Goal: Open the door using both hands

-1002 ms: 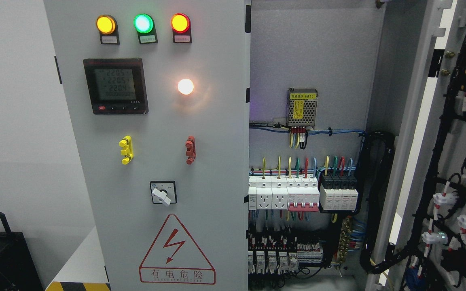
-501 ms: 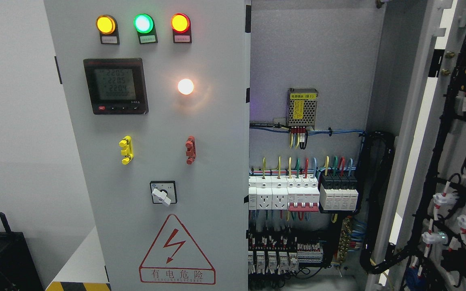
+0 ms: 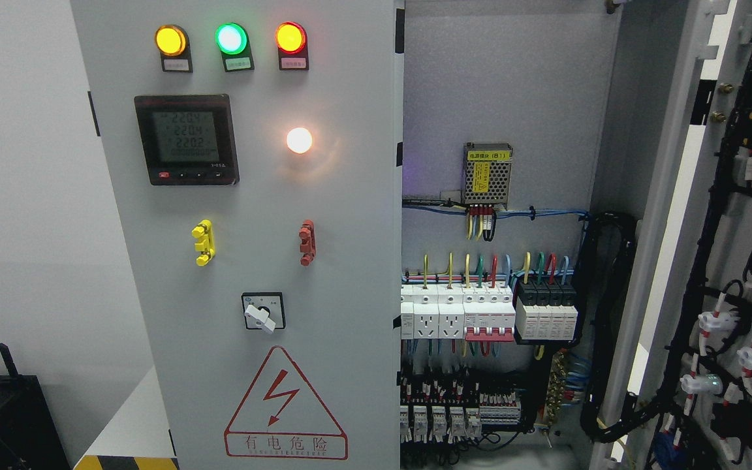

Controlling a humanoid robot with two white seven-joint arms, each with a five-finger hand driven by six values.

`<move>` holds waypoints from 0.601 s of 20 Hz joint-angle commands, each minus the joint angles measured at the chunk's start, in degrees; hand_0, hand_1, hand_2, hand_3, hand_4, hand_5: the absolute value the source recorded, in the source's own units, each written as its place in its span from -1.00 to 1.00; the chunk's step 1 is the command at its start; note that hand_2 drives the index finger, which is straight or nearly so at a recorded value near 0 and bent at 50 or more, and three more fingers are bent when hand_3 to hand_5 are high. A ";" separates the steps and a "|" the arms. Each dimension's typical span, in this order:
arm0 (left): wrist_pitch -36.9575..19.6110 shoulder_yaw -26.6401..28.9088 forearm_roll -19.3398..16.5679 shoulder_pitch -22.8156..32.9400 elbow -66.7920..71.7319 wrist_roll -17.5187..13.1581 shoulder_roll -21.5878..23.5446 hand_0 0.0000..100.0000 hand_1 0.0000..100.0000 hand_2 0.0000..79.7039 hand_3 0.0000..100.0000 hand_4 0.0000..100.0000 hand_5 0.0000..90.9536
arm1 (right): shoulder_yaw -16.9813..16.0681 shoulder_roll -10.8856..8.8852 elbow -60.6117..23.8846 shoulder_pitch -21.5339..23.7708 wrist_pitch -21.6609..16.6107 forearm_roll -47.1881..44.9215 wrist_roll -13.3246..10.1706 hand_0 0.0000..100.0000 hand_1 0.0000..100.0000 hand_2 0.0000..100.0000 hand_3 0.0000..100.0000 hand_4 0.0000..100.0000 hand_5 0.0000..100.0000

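No robot hand anywhere in the head view — neither left nor right, no arm at the lower edge, so nothing to report on finger spread or grip. Nothing held, as far as can be seen, because nothing of the hands shows at all.

Outward from that absence: right door (image 3: 735,235) already swung wide, hanging at the picture's right with its inner face turned toward the camera, black wire looms and white connectors strung down it. Probably left at that angle to clear the opening fully. Left door (image 3: 252,261) closed and flat-on, carrying three lit indicator lamps (image 3: 231,38) — amber, green, red — along the top, a digital meter (image 3: 187,138) beneath, a glowing white lamp (image 3: 299,140) to its right. Lower down, a yellow handle (image 3: 203,241) and a red handle (image 3: 307,242) side by side but apart, then a rotary switch (image 3: 263,311), then a red warning triangle (image 3: 284,405) with a lightning bolt.

Between the doors, cabinet interior (image 3: 500,98) laid open: a small power supply (image 3: 487,172) on the back plate, a row of breakers (image 3: 487,313) below with coloured wires rising from them, terminal blocks lower still.

Judged from this: half the task done, left door not yet opened. Red handle nearest the free edge — likely the place for the next grasp.
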 commanded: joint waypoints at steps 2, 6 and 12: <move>2.21 6.38 -1.30 -0.06 2.45 -0.36 -2.49 -1.00 -1.00 -1.00 -1.00 -0.94 -1.00 | 4.84 -10.27 -37.79 12.01 -0.24 0.07 -0.03 -1.00 -1.00 -1.00 -1.00 -1.00 -1.00; 2.30 5.67 -1.30 -0.06 2.54 -0.44 -2.49 -1.00 -1.00 -1.00 -1.00 -0.94 -1.00 | 6.69 -13.53 -44.83 14.83 -1.38 0.07 0.05 -1.00 -1.00 -1.00 -1.00 -1.00 -1.00; 2.30 5.59 -1.47 -0.06 3.86 -0.97 -2.49 -1.00 -1.00 -1.00 -1.00 -0.94 -1.00 | 10.11 -17.13 -54.31 18.43 -5.16 -0.01 0.05 -1.00 -1.00 -1.00 -1.00 -1.00 -1.00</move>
